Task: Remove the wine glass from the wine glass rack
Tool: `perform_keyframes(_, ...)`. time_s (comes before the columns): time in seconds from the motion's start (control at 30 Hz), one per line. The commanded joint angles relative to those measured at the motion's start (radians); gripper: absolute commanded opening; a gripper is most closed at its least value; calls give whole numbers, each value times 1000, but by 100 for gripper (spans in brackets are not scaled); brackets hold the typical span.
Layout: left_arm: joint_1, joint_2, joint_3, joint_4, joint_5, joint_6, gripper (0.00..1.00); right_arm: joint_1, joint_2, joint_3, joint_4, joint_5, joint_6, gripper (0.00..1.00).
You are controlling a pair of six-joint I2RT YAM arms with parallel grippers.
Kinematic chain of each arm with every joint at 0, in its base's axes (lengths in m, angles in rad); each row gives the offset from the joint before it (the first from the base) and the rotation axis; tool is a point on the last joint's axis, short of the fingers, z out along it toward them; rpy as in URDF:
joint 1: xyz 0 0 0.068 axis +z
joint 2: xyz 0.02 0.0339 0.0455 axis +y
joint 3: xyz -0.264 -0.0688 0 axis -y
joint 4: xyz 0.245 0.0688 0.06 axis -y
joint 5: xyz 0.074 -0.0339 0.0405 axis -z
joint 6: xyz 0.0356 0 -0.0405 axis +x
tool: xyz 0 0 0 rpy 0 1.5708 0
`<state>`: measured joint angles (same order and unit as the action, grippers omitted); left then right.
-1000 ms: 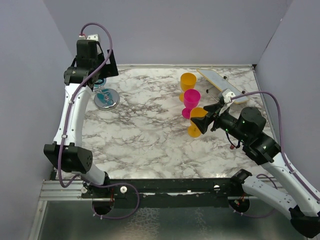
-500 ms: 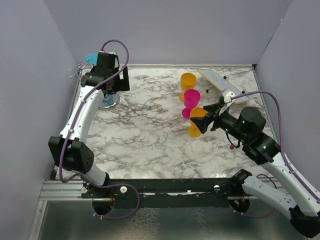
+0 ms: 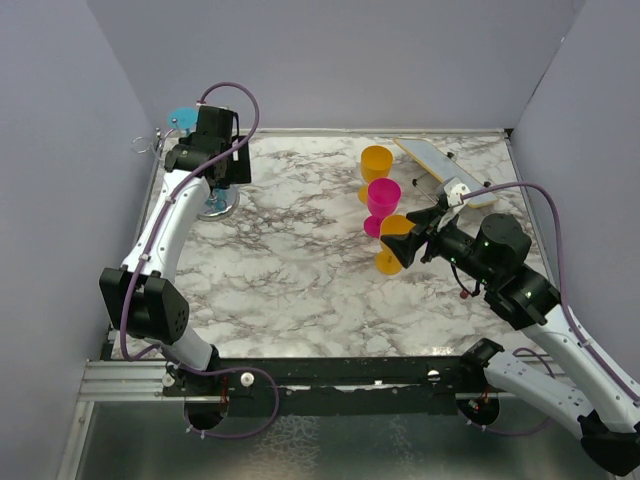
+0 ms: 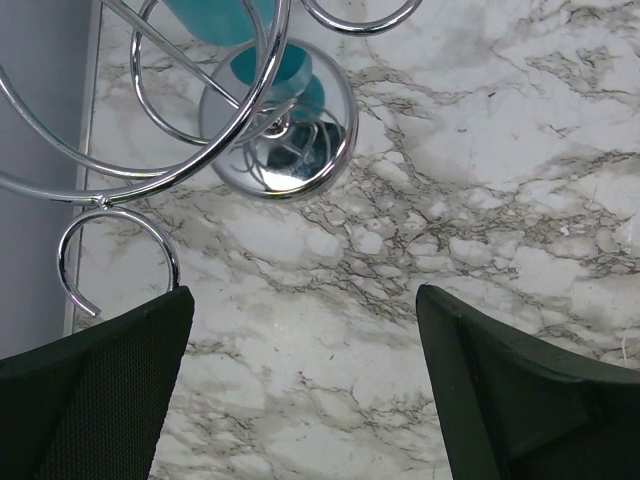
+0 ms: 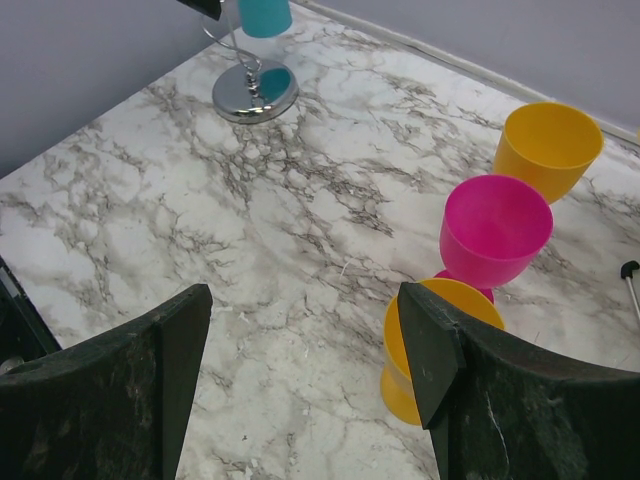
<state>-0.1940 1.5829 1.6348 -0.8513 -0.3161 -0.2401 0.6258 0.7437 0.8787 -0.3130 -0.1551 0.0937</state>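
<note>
A teal wine glass [image 3: 183,118] hangs upside down on the wine glass rack [image 3: 143,146], a thin silver wire stand at the far left with a shiny round base [image 3: 224,205]. My left gripper [image 3: 225,178] hovers over that base, open and empty. In the left wrist view the wire hoops of the rack [image 4: 150,170], the teal wine glass [image 4: 268,62] and the base [image 4: 285,150] lie ahead of the left gripper [image 4: 300,385]. My right gripper [image 3: 415,235] is open on the right side, and an orange glass [image 5: 400,375] stands just beside one of its fingers [image 5: 440,350].
Three plastic glasses stand right of centre: orange [image 3: 377,161], pink [image 3: 383,196] and orange [image 3: 392,248]. A flat pale board [image 3: 440,165] lies at the back right. Grey walls close in the left, back and right sides.
My left arm has come down and turned a little, uncovering the teal glass foot, and now hovers over the base. The right arm has not moved.
</note>
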Motion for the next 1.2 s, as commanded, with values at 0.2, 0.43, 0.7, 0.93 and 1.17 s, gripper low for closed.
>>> perform_keyframes(0.2, 45, -12, -8, -29, -89, 36, 96, 5, -8, -10, 28, -15, 9, 76)
perform_keyframes(0.43, 73, -33, -29, -28, -91, 37, 96, 4, -3, -10, 31, -20, 11, 76)
perform_keyframes(0.7, 109, -68, -66, -24, -125, 27, 96, 5, 0, -8, 33, -29, 11, 76)
perform_keyframes(0.93, 145, -104, -101, -9, -141, 17, 97, 5, 3, -9, 32, -34, 11, 76)
perform_keyframes(1.17, 176, -138, -133, 3, -153, 10, 98, 5, 13, -8, 35, -48, 12, 76)
